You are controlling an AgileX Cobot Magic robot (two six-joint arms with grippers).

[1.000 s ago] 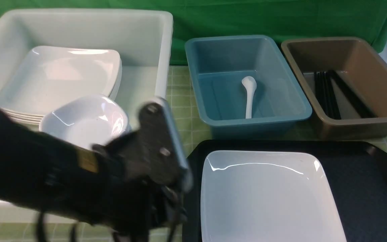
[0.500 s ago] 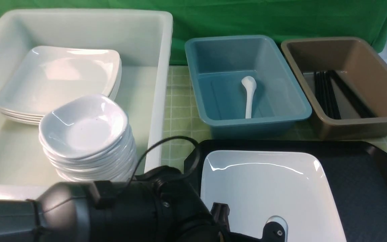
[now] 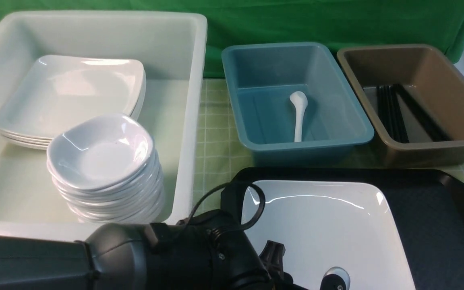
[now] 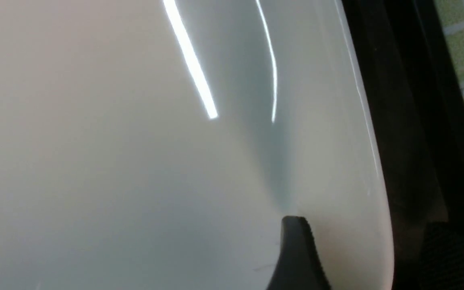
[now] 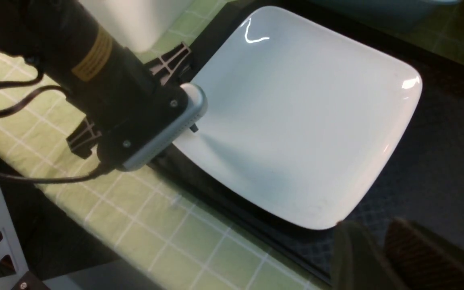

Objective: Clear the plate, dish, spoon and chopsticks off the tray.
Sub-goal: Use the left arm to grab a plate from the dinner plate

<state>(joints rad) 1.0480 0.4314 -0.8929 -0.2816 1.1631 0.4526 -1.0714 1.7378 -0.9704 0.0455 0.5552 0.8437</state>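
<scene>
step: likely taking hold of the plate, the only one of the four things that shows on the tray
plate: flat on the tray's left part, its left edge just beside the tray's rim
left gripper: low at the plate's near-left edge, reached in from the left across the checked cloth
left jaws: one finger lies on the plate's inner face just inside the rim; the other shows faintly outside the rim, over the tray's edge; they are still fairly wide, not yet pinching
why the rim: a wide, flat, glossy plate probably offers no other hold, so the thin raised edge is the place to pinch
why the left arm: the white tub with the plate stack sits on the left, so this arm has the short carry
right gripper: only its tips show, in its own view, held back off the plate's near corner, probably to keep out of the way
right jaws: close together but not touching; whether they hold something cannot be told
spoon: in the teal tub, handle toward the robot
chopsticks: in the brown tub, with other black sticks
dish: apparently the top one of the stack in the white tub, near the plate stack
next: a firm pinch, a lift clear of the tray's rim, then over the tub wall
risk: the slick plate may tip or slip from an edge grip
</scene>
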